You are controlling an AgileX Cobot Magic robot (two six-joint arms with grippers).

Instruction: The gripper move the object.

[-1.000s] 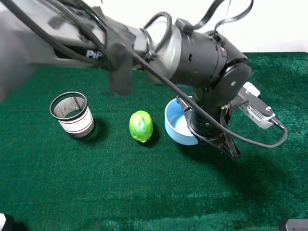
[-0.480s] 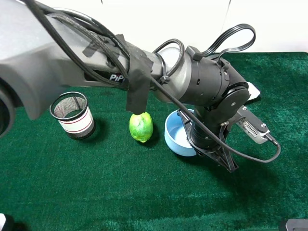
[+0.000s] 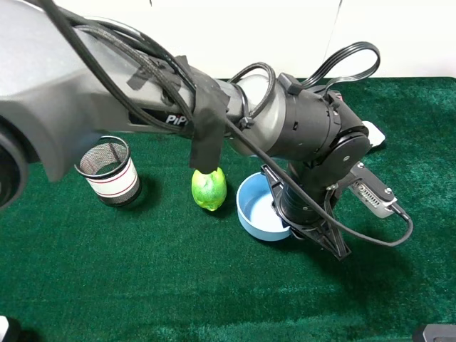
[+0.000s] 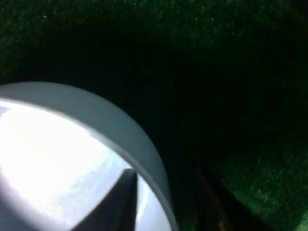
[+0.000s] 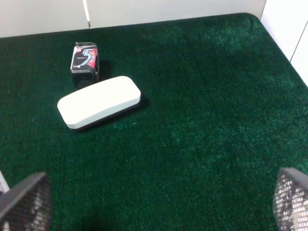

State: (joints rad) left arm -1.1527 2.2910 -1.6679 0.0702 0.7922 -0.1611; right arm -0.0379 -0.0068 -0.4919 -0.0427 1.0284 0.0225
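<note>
The light blue bowl (image 3: 258, 208) sits on the green mat right of a lime. My left gripper (image 3: 293, 225) reaches across from the left and comes down on the bowl's right rim, its bulky black wrist hiding the fingertips. In the left wrist view the bowl's rim (image 4: 115, 130) runs between one dark finger (image 4: 126, 192) inside the bowl and the other finger (image 4: 211, 204) outside it, so the gripper is closed on the rim. My right gripper (image 5: 159, 199) is open and empty, with its fingers wide apart above bare mat.
A green lime (image 3: 209, 188) lies just left of the bowl. A black mesh cup (image 3: 109, 171) with a white band stands further left. A flat white oblong dish (image 5: 98, 101) and a small dark packet (image 5: 85, 58) lie at the back right.
The bowl has slid toward the front left, closer to the lime, together with my left gripper. The lime and the mesh cup have not moved.
</note>
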